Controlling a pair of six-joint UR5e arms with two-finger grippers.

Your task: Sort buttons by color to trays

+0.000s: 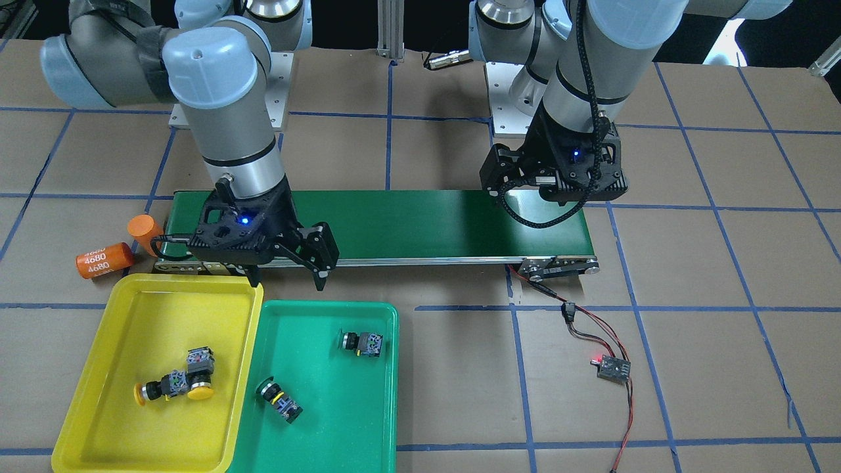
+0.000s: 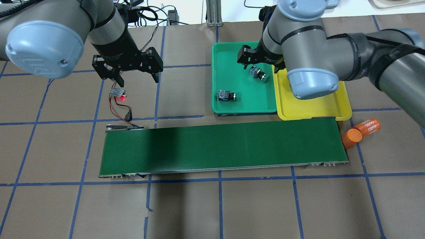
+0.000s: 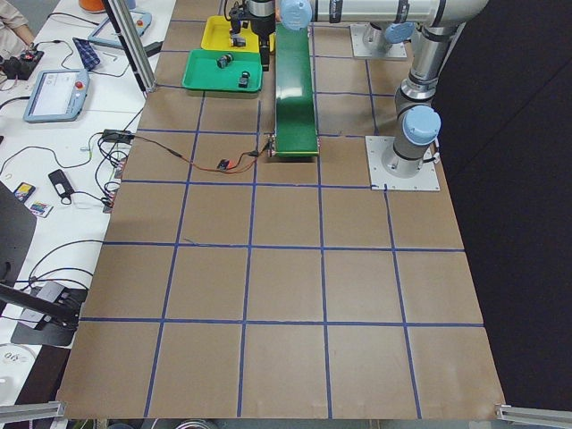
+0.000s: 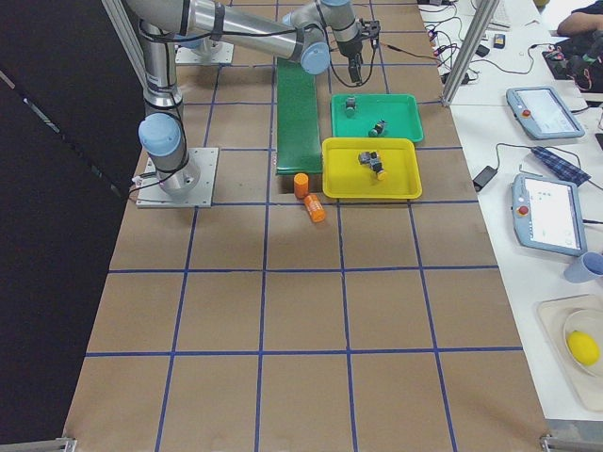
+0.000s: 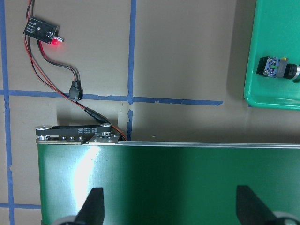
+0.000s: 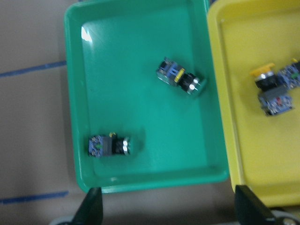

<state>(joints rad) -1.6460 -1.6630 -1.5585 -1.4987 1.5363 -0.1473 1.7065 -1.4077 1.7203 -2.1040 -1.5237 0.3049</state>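
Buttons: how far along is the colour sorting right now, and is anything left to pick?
Sorting looks done: both yellow-capped push buttons lie in the shallow yellow plastic tray, and both green-capped push buttons in the teal green plastic tray. In hand: nothing; the left tool and right tool are open and empty. Left: apparently nothing, as no button shows on the long dark green conveyor belt.

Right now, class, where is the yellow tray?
In the front-facing view the yellow tray lies bottom left, directly beside the green tray, below one end of the conveyor belt.
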